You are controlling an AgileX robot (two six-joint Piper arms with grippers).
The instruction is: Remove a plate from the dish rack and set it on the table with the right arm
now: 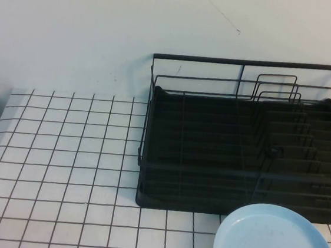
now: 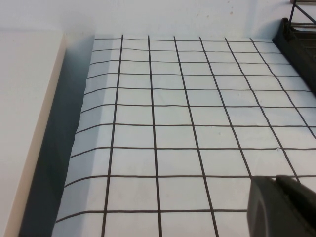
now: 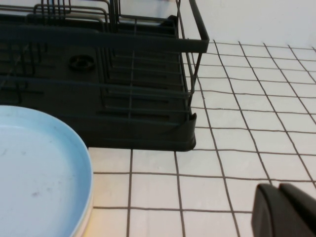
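the plate (image 1: 276, 242) lies nearest, flat on the surface (image 1: 60, 166), face up, just in front of the rack's (image 1: 238, 161) front edge and toward its right half. being round, it has no long axis to speak of; its open face points straight up and its rim runs level. in the right wrist view a paler edge shows under its rim (image 3: 86, 217), which may be a second plate beneath it, though i cannot tell for sure. lying flat and free of any hold, it looks set down where the right arm can reach without crossing the rack, so the task reads as done or nearly done.

the right gripper (image 3: 285, 210) shows only as a dark corner in its own wrist view, above bare surface beside the plate and the rack's near corner, apart from both. it grips nothing, and its jaws appear closed together. the left gripper (image 2: 282, 205) is likewise a dark corner in its wrist view, low over open grid well to the left of the rack (image 2: 298, 29), holding nothing; whether it is released or clenched i cannot tell. it seems parked out of the way, as the job belongs to the right arm.

farther back, the rack stands empty, its upright dividers (image 1: 276, 88) clustered at the right rear, no plate left between them.
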